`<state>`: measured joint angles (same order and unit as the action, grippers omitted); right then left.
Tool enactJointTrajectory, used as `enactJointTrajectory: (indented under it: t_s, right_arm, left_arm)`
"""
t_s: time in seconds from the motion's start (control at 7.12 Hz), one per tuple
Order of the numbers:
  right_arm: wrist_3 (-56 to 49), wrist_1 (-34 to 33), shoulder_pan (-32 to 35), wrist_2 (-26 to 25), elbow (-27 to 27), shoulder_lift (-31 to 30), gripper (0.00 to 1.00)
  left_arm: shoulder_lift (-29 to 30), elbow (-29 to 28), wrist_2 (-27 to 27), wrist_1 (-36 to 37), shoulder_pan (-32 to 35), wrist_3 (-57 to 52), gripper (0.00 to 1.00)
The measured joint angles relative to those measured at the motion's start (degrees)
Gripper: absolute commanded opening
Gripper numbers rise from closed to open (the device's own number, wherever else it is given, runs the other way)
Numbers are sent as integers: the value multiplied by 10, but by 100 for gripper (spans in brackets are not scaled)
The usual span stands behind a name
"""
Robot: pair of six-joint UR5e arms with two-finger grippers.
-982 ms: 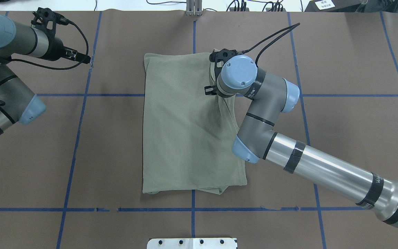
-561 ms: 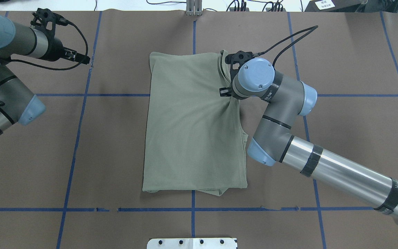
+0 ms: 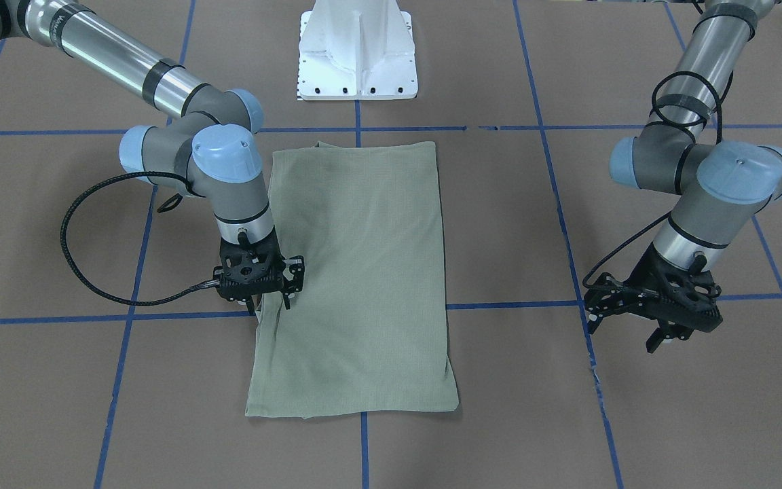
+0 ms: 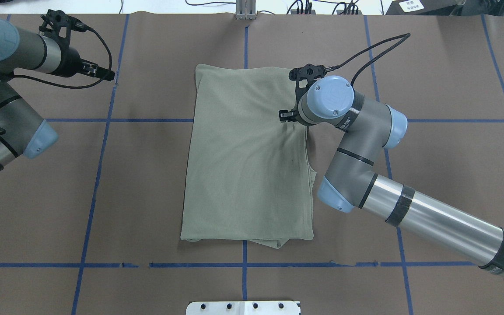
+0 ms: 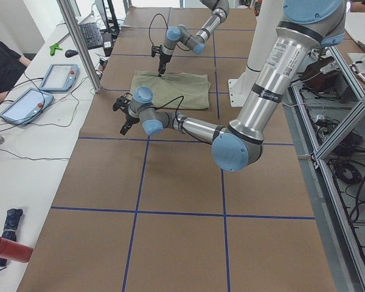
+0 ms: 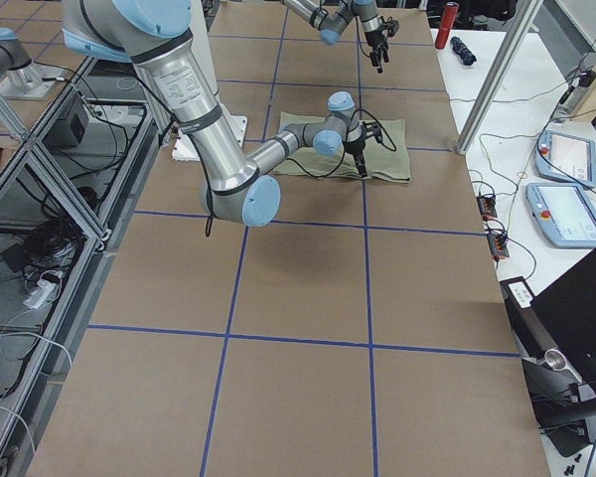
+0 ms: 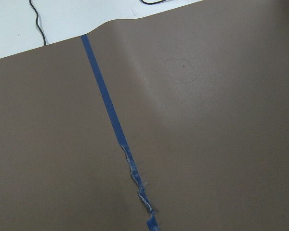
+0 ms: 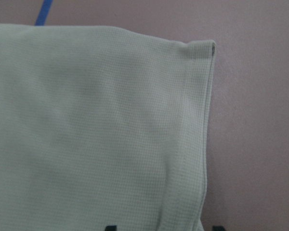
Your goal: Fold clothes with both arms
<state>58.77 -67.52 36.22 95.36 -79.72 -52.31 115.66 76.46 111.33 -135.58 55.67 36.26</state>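
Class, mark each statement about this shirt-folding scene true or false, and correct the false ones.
1. The right gripper is at a long edge of the shirt. True.
2. The left gripper touches the shirt. False: it hangs over bare table, well apart from it.
3. The shirt lies with its sleeves spread wide. False: it lies folded into a rectangle.
4. A white pedestal stands past one short end of the shirt. True.

The shirt (image 8: 96,125) is matt cloth, a fine waffle-textured knit with a stitched hem. The worktop (image 4: 147,175) is matt brown paper crossed by smooth blue tape (image 7: 111,103), frayed at lower centre. The right arm (image 4: 444,226) has glossy metal tubing and smooth pale-blue plastic caps (image 4: 333,92).
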Motion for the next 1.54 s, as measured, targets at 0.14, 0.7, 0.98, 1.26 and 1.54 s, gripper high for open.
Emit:
enactJointTrajectory:
  t_s: [0.14, 0.7, 0.98, 1.26, 1.54]
  right_arm:
    - [11, 0, 5, 14, -19, 0, 100]
    - [150, -1, -12, 42, -200, -120, 100]
    - [261, 0, -58, 6, -311, -209, 100]
    - [343, 0, -116, -63, -357, -239, 100]
    - [361, 0, -134, -85, -366, -243, 100]
  left_arm:
    - [0, 12, 14, 1, 0, 24, 100]
    - [-92, 192, 41, 6, -61, 223, 100]
    - [-171, 316, -10, 7, -153, 358, 100]
    - [-193, 358, -115, 7, -275, 520, 85]
    - [-181, 343, -200, 9, -371, 645, 82]
